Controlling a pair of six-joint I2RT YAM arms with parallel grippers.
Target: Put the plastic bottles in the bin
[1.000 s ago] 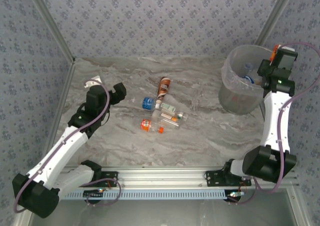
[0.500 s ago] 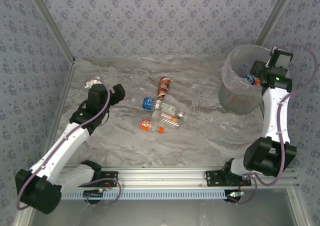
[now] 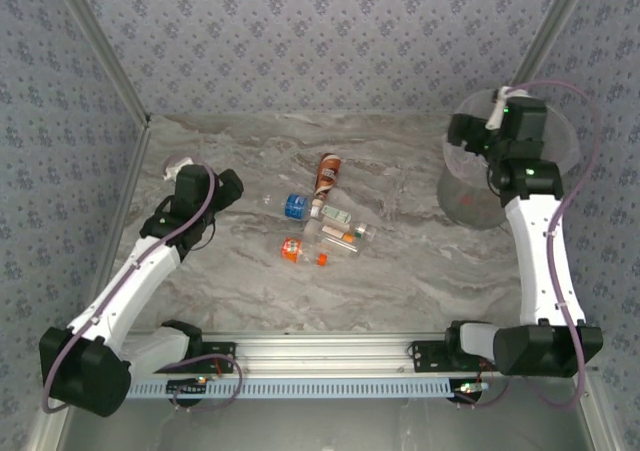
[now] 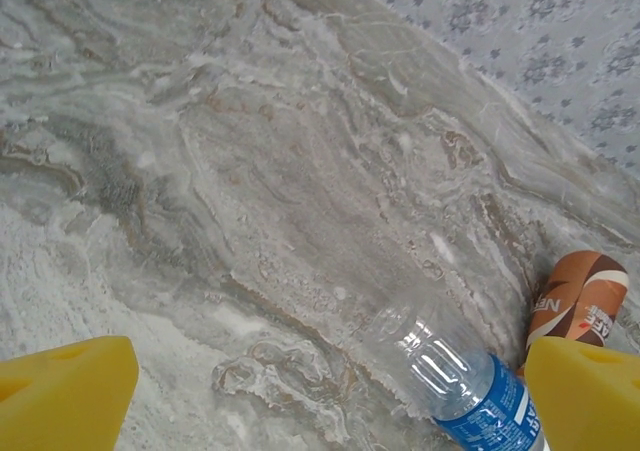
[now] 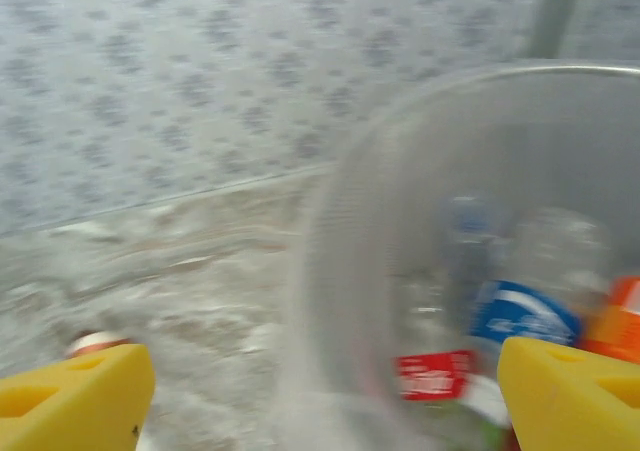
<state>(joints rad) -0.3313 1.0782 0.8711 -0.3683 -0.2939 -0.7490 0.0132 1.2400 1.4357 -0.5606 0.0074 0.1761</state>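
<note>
Gaping wide and empty, the left hand (image 3: 232, 185) hovers low over the veined grey marble counter (image 3: 420, 271). Its yellow fingers (image 4: 62, 389) frame a ribbed, clear blue-labelled bottle (image 4: 470, 396) and a brown-labelled bottle (image 4: 578, 306). About six small cylindrical plastic bottles (image 3: 292, 249) lie loosely clustered mid-counter. To the right stands one round translucent bin (image 3: 470, 206) with at least three binned bottles (image 5: 525, 316) inside. The right hand (image 3: 460, 131), fingers spread wide and holding nothing, sits at its rim.
</note>
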